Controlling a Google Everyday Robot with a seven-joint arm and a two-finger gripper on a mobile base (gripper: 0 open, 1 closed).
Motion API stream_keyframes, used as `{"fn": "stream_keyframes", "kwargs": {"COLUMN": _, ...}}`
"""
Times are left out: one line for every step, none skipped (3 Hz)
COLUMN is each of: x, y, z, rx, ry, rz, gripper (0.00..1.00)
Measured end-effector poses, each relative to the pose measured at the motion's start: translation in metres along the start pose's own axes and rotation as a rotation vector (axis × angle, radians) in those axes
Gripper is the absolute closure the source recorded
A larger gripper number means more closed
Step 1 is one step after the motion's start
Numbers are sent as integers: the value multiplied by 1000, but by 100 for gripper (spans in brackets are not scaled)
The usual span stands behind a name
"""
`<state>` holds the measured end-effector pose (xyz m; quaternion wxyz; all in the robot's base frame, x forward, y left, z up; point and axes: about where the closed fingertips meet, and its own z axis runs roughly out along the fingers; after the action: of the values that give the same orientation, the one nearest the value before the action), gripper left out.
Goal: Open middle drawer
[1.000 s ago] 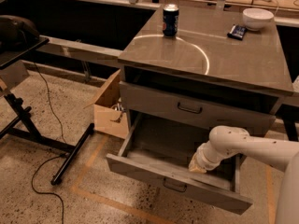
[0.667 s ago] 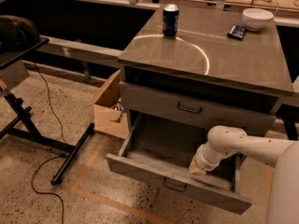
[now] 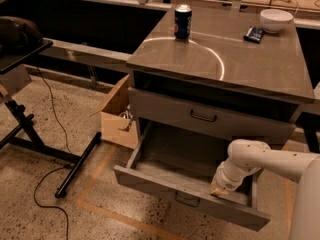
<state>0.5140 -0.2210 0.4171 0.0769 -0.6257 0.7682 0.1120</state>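
The middle drawer (image 3: 150,185), stiff grey metal and probably light, stands pulled well out under the table (image 3: 240,59), best taken by its loop handle (image 3: 187,200); the gripper (image 3: 220,188) sits inside the front wall, its grip impossible to tell.

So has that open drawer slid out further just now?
No. The middle drawer front stands as before; the gripper sits inside its right end.

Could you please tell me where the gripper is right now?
In the camera view's lower right, the gripper is down inside the pulled-out middle drawer, near its right front corner, just behind the drawer front and right of its handle.
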Motion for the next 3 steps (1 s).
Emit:
{"fn": "stream_keyframes", "kwargs": {"x": 9, "y": 19, "z": 4, "rx": -56, "ry": 32, "rz": 24, "gripper": 100}}
{"fn": "stream_keyframes", "kwargs": {"x": 16, "y": 40, "z": 8, "rx": -133, "ry": 66, "rz": 38, "gripper": 100}}
{"fn": "stream_keyframes", "kwargs": {"x": 23, "y": 66, "z": 11, "rx": -213, "ry": 96, "rz": 61, "gripper": 100}}
